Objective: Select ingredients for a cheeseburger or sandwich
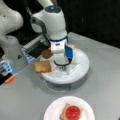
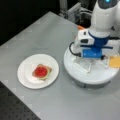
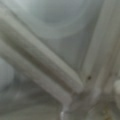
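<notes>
front views: high, angled down, opposite sides
shared: plate, turntable, arm
wrist view: pressed close against turntable dividers

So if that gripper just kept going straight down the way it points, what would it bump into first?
Most likely the bare white surface of the round divided tray. The gripper points down at it, with the brown bread slice off to a front view's left. Its fingertips are hidden, so depth is uncertain.
</notes>
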{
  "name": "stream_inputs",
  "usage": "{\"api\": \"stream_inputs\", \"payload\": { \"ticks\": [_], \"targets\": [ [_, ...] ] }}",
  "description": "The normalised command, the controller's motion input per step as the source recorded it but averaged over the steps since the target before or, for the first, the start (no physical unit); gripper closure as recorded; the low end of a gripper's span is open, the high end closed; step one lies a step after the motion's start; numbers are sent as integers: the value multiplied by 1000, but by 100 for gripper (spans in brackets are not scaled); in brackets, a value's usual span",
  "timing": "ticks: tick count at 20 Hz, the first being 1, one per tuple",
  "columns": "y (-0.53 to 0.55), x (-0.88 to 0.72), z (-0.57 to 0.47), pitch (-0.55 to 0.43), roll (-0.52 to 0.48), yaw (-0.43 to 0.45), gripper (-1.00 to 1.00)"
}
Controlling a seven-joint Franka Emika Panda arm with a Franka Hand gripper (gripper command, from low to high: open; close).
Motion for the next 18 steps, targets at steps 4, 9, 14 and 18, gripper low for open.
{"api": "stream_inputs", "payload": {
  "ticks": [4,9,14,18],
  "targets": [
    [-64,-11,-105,-5,80,396,-100],
    [-38,88,-136,-44,80,467,-100],
    [49,42,-172,-69,79,353,-100],
    [94,-3,-188,-74,81,293,-100]
  ]
}}
